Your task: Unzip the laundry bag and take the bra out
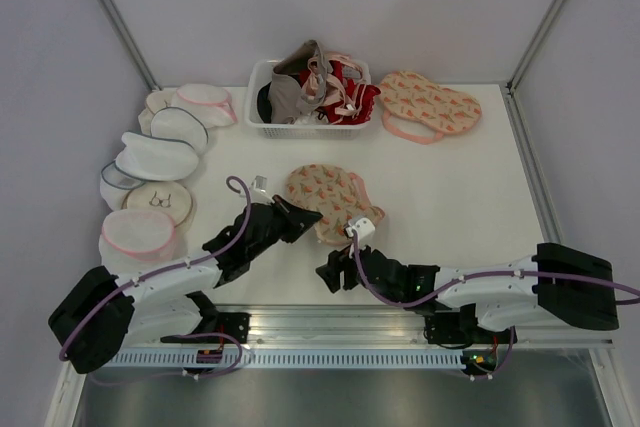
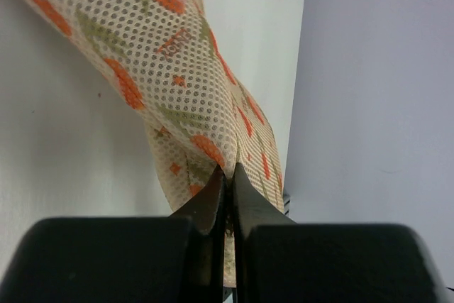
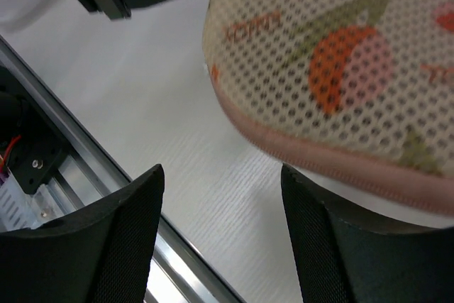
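The laundry bag (image 1: 332, 201), peach mesh with watermelon slices and a pink trim, is held up over the table's middle. My left gripper (image 1: 303, 215) is shut on the bag's left edge. In the left wrist view the fingertips (image 2: 228, 172) pinch a fold of the mesh (image 2: 170, 54), which rises from them. My right gripper (image 1: 334, 274) is open and empty just in front of the bag's near edge. In the right wrist view the jaws (image 3: 223, 175) stand wide apart over bare table, with the bag's pink rim (image 3: 333, 69) above them. No black bra shows.
A white basket (image 1: 262, 125) of red, pink and grey garments stands at the back. A second watermelon pouch (image 1: 430, 105) lies to its right. Several white mesh round pouches (image 1: 155, 159) lie along the left side. The metal rail (image 1: 340, 327) runs along the near edge.
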You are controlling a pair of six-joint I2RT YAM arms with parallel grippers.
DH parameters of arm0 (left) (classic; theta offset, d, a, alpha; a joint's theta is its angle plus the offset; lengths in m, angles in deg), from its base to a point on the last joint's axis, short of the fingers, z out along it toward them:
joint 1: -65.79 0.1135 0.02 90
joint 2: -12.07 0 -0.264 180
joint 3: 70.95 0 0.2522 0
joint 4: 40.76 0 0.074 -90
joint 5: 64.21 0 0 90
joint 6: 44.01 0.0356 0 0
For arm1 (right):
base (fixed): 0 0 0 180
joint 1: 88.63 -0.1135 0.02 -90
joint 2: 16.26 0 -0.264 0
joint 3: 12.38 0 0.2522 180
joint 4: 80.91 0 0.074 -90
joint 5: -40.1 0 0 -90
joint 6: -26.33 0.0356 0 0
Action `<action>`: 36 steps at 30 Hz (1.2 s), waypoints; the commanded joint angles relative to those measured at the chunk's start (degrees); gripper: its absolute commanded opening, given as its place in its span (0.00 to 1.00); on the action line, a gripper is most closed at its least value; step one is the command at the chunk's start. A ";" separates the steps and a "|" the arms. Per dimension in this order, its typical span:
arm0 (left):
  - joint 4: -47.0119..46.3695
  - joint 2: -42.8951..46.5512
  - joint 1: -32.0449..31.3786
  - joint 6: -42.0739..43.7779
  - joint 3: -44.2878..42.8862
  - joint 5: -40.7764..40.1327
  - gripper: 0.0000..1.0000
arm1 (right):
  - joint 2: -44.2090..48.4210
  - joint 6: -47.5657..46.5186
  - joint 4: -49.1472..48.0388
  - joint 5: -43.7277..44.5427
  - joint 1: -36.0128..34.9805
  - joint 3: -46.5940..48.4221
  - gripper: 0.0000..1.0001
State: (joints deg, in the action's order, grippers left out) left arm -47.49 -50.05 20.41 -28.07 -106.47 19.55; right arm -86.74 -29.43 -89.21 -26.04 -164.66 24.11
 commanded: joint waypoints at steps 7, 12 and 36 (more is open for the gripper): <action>-7.46 0.43 -0.32 -9.61 5.50 3.43 0.02 | -8.00 -1.45 -18.98 6.90 -0.26 1.62 0.72; -8.95 -1.32 -1.02 -10.75 5.68 4.31 0.02 | -12.66 -0.84 -23.36 7.43 1.40 2.59 0.72; -3.88 -3.18 -1.81 -3.56 7.70 -0.60 0.02 | -2.91 4.69 29.82 4.02 2.55 18.23 0.00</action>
State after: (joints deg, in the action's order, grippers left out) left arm -57.46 -54.40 18.53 -36.95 -98.60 22.96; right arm -92.27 -26.57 -75.18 -18.30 -161.95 36.91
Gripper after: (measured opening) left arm 0.033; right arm 0.065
